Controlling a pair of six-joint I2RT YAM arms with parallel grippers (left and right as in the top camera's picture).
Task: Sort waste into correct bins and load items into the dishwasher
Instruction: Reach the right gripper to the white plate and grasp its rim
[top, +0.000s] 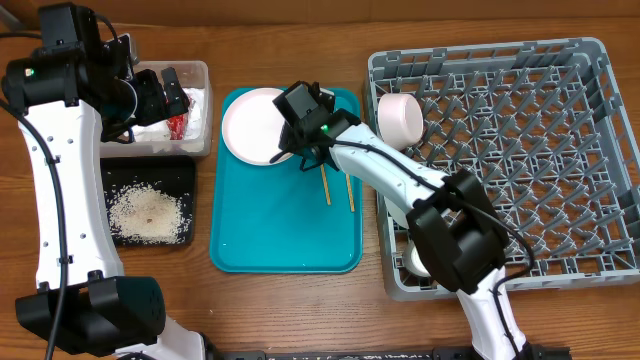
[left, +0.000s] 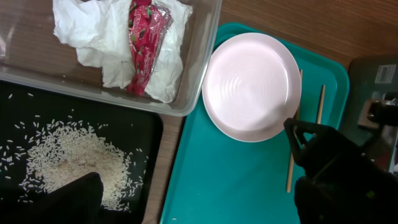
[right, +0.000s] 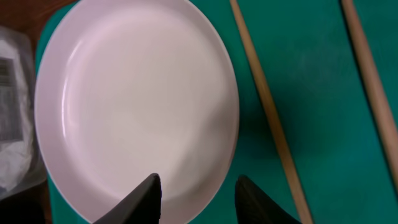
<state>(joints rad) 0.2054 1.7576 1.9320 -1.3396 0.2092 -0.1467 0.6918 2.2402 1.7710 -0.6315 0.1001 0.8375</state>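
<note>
A pale pink plate (top: 252, 122) lies at the back left of the teal tray (top: 290, 240), with two wooden chopsticks (top: 325, 185) to its right. My right gripper (top: 295, 150) is open, and its fingers (right: 196, 186) straddle the plate's (right: 130, 99) near right rim. My left gripper (top: 172, 95) is open and empty above the clear tub (top: 200, 70). The tub holds the crumpled white napkin (left: 106, 37) and the red shiny scrap (left: 146, 43). Rice crumbs (left: 74, 158) lie in the black tray (top: 185, 165).
The grey dish rack (top: 540, 150) stands at the right with a pink bowl (top: 398, 117) in its back left corner. A white dish (top: 418, 260) shows at the rack's front left, partly hidden by my right arm.
</note>
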